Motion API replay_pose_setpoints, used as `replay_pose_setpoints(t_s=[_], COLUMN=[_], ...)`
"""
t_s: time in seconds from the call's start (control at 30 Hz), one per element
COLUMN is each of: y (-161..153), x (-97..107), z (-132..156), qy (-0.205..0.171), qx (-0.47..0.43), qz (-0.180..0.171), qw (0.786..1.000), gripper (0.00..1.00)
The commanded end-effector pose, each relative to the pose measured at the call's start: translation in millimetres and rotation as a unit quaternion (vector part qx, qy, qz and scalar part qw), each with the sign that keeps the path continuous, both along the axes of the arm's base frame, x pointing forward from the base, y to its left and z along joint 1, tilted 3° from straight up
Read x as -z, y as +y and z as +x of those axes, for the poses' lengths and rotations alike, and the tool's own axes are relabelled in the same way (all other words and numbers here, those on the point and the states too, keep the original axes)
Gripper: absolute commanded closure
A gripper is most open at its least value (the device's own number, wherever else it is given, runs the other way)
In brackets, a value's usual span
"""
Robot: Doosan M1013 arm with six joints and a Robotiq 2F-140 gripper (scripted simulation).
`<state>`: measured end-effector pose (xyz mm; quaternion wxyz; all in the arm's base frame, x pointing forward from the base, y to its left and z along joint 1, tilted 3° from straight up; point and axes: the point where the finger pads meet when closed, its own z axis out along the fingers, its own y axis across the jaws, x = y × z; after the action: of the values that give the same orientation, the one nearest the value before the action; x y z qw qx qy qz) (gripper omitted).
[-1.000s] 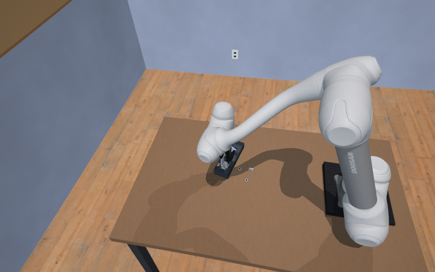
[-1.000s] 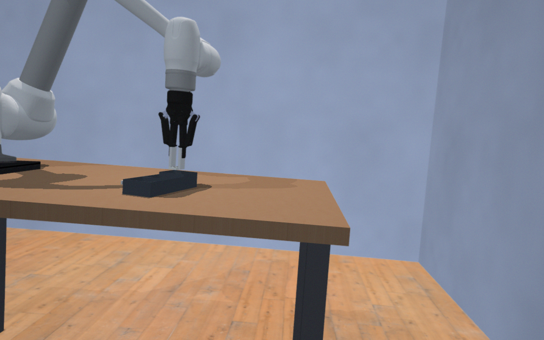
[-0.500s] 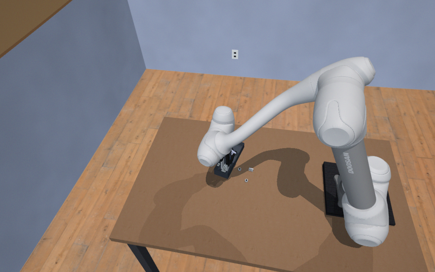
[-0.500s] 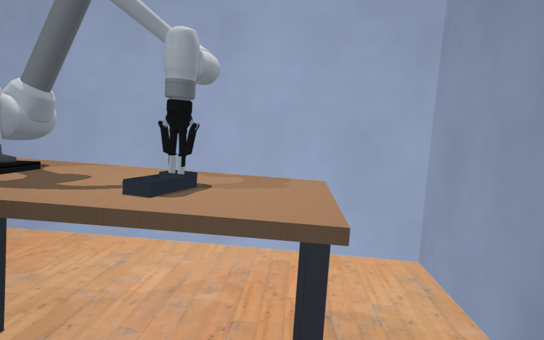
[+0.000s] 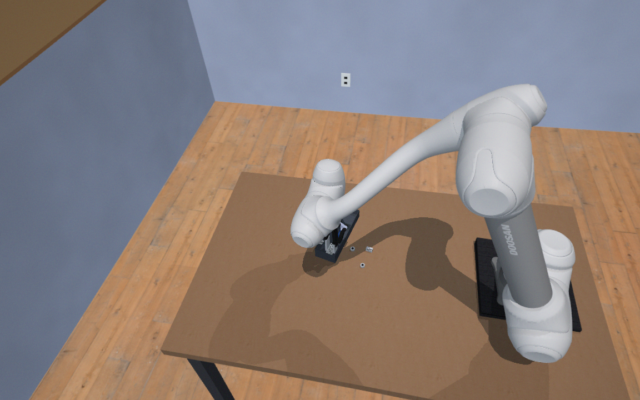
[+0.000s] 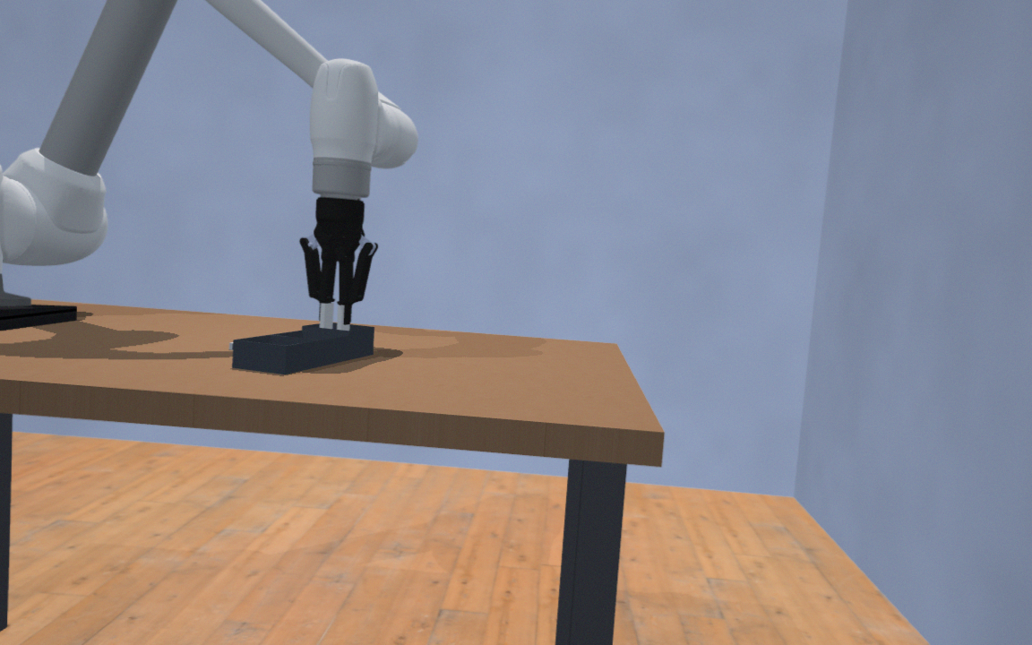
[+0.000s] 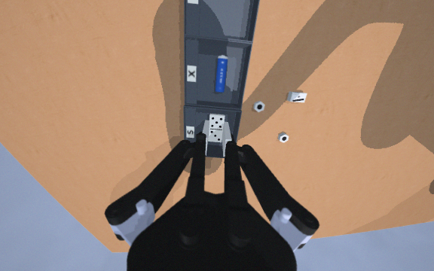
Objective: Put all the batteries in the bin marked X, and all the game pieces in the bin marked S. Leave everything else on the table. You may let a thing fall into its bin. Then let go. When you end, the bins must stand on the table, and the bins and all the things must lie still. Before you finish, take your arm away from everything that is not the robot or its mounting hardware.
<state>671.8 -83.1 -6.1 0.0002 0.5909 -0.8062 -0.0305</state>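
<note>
Above the S bin [image 7: 190,132], mid-counter [image 5: 312,318], the gripper [image 7: 215,144] is clamped on a domino [image 7: 216,129], not yet released. One battery [image 7: 221,79] already lies in bin X [image 7: 191,74]. Two hex nuts [image 7: 258,106] rest nearby.

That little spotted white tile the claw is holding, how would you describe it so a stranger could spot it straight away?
Find the long dark tray of bins on the brown table, then its end bin, labelled S. Right over it, the black gripper pinches a domino held flat. It is the only white piece with black dots; the blue battery lies in the next bin.
</note>
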Motion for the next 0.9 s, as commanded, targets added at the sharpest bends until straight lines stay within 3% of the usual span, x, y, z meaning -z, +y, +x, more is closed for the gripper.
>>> replay_pose_setpoints(t_s=[0.0,0.03,0.07,0.63,0.87], y=[0.0,0.0,0.0,0.0,-0.4], x=[-0.1,-0.1,-0.1,-0.1,-9.5], z=[0.0,0.0,0.0,0.0,0.4], qy=[0.0,0.0,0.0,0.0,0.0], qx=[0.0,0.0,0.0,0.0,0.0], qz=[0.0,0.0,0.0,0.0,0.0], qw=[1.0,1.0,1.0,1.0,1.0], gripper=[0.87,0.87,0.81,0.81,0.81])
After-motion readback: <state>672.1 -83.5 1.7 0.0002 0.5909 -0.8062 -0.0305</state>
